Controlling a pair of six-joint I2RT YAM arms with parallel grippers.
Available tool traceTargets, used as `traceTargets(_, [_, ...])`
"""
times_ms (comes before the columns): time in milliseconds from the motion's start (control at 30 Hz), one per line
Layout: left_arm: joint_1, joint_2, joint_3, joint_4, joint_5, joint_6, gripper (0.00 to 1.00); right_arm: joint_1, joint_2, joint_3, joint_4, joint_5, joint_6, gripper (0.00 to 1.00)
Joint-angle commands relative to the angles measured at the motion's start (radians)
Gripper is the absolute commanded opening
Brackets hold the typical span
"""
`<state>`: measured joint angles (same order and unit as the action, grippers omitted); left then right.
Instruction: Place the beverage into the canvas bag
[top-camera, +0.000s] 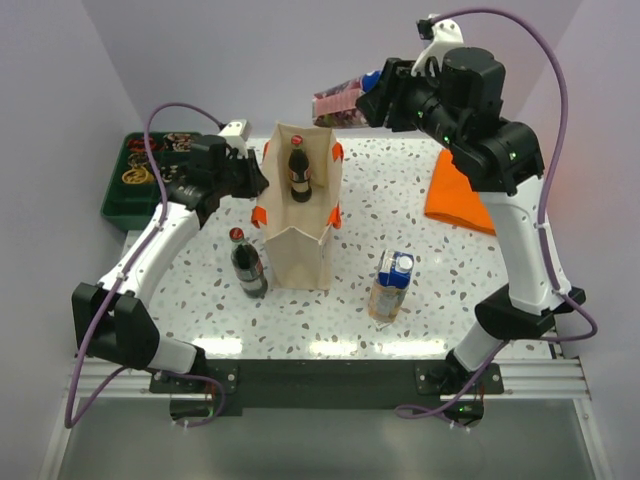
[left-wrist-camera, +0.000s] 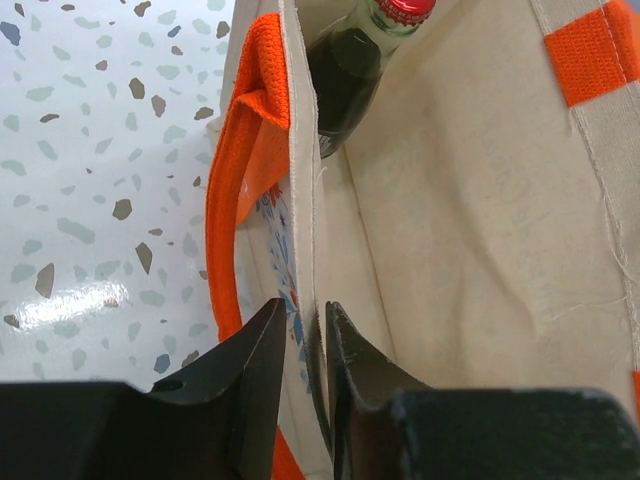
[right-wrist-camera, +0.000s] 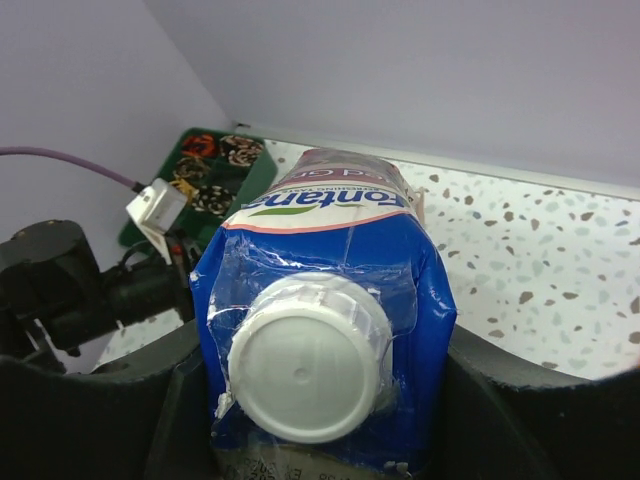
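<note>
— Where is the drink now?

— The pink-bodied drink carton with the blue top and white screw cap (top-camera: 340, 102) is off the speckled white tabletop (top-camera: 420, 230), gripped by the right tool (top-camera: 375, 90). From above, it shows beyond the far rim of the tall beige canvas bag with orange handles (top-camera: 300, 250), a little to the right of it.

— Which way does it point?

— It lies on its side. Its long axis runs roughly left to right in the overhead view, with the capped end at the tool and the base pointing left. In the right wrist view the cap faces the camera and the body stretches away from it.

— How does the right tool hold it?

— The fingers are clamped on the two flanks of the blue top.

— And the left tool (left-wrist-camera: 305, 340)?

— It is nearly closed, pinching the left wall of the bag at the rim. The cloth runs up between its two fingers, one inside and one outside.

— How does the bag stand?

— It is upright on the tabletop with its mouth open. A dark glass bottle with a red cap (top-camera: 299, 172) stands inside, toward the far end.

— Anything else nearby?

— A second dark bottle with a red cap (top-camera: 248, 268) stands just left of the bag. A blue-topped carton (top-camera: 390, 285) stands upright to the right, apart from it. A flat orange cloth (top-camera: 458, 195) lies at the right edge, and a green tray (top-camera: 120, 210) sits at the far left.
</note>
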<state>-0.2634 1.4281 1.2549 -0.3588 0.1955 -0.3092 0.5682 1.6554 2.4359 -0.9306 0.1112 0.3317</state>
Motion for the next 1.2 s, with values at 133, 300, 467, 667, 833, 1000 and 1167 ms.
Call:
traceTargets(133, [-0.004, 0.003, 0.058, 0.043, 0.016, 0.013, 0.23, 0.001, 0.032, 0.208, 0.290, -0.166, 0.136, 0.00])
traceTargets(300, [-0.004, 0.002, 0.064, 0.043, 0.027, 0.010, 0.21, 0.002, -0.008, 0.088, 0.320, -0.189, 0.164, 0.00])
traceTargets(467, [-0.004, -0.005, 0.057, 0.050, 0.024, 0.009, 0.21, 0.005, 0.006, 0.101, 0.260, -0.199, 0.179, 0.00])
traceTargets(667, [-0.004, -0.005, 0.049, 0.061, 0.033, 0.005, 0.21, 0.015, 0.010, 0.032, 0.239, -0.228, 0.187, 0.00])
traceTargets(833, [-0.004, -0.006, 0.044, 0.066, 0.038, 0.007, 0.21, 0.042, 0.067, 0.014, 0.228, -0.208, 0.158, 0.00])
traceTargets(1000, [-0.004, -0.011, 0.043, 0.069, 0.038, 0.004, 0.21, 0.071, 0.150, 0.086, 0.184, -0.156, 0.118, 0.00])
traceTargets(1167, [-0.004, -0.009, 0.041, 0.070, 0.036, 0.004, 0.21, 0.085, 0.199, 0.091, 0.165, -0.116, 0.087, 0.00])
